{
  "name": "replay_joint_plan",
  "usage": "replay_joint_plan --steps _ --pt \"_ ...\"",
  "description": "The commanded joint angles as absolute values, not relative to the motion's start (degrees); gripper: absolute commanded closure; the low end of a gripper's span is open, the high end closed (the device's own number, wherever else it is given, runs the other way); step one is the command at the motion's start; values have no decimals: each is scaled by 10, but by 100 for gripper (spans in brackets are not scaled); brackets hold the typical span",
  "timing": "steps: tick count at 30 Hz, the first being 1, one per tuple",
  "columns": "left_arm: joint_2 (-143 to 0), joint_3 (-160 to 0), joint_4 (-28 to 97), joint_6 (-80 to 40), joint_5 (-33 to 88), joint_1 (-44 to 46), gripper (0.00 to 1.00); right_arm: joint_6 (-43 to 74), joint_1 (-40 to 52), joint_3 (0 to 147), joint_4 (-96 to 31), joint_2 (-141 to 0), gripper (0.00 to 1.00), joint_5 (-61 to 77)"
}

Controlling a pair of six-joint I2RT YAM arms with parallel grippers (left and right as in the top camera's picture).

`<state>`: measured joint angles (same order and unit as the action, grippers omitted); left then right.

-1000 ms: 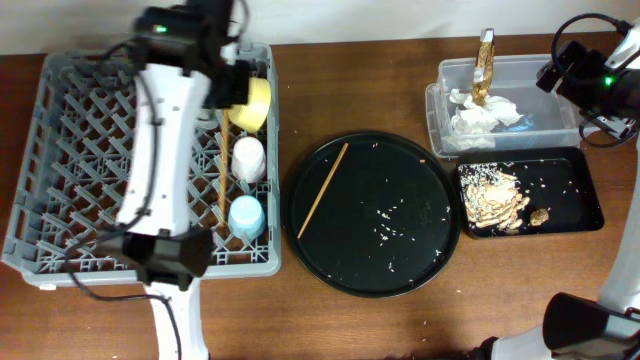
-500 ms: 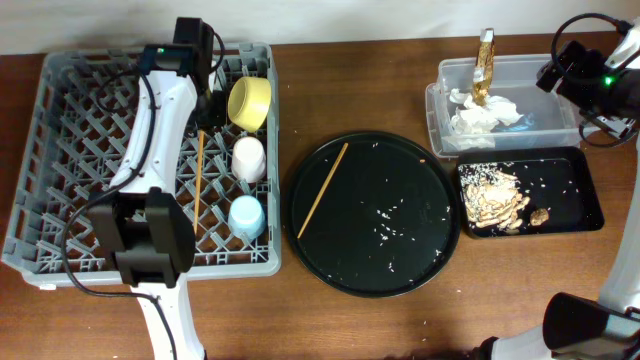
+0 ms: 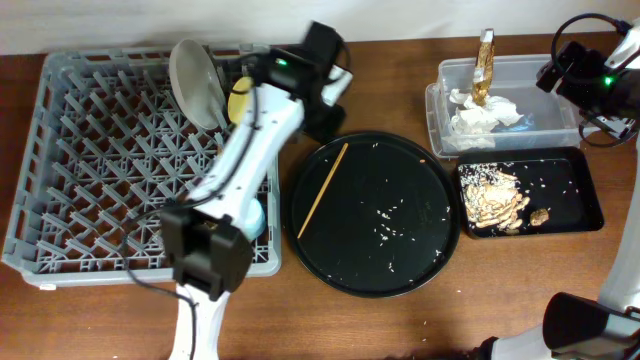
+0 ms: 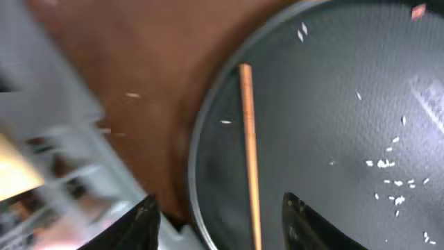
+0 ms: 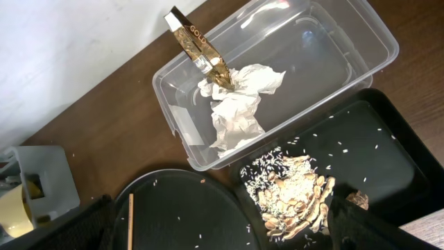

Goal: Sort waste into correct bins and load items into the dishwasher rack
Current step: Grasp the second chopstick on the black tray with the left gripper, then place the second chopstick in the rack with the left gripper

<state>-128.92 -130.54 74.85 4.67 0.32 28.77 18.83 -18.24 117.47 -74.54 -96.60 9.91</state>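
Wooden chopstick (image 4: 248, 153) lies next in line as the left gripper (image 4: 218, 203), fingers apart, apparently empty, swings over from the rack (image 3: 100, 150).

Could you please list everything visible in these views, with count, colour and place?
dishwasher rack: one, grey, left side
plate: one, pale grey, on edge at rack's far side
bowl: one, yellow, in rack beside plate
cup: one seen, light blue, rack's right edge, mostly hidden
chopstick: one seen, wooden, on round tray
round tray: one, black, centre
rice grains: scattered, white, on round tray
tub: one, clear, far right
napkin: one, white, in tub
wrapper: one, brown-gold, leaning in tub
rectangular tray: one, black, beside tub
food scraps: one pile, brownish, in rectangular tray
left tool: open, over round tray's edge
right tool: open, empty
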Motion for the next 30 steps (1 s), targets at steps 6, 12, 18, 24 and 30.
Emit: replay_joint_plan --steps 6,12,18,24,30 --pt "-1414 -1309 757 72 59 312 52 182 -184 1179 -744 -966 2 92" --pt "-1463 -1304 774 58 67 314 64 182 -184 1179 -744 -966 2 92" --pt "-1483 -1304 770 52 64 314 88 182 -184 1179 -744 -966 1 92" --pt "-1481 -1407 835 33 62 313 100 182 -184 1179 -744 -966 1 92" --pt "-1472 -1770 967 32 51 267 100 182 -184 1179 -744 -966 2 92"
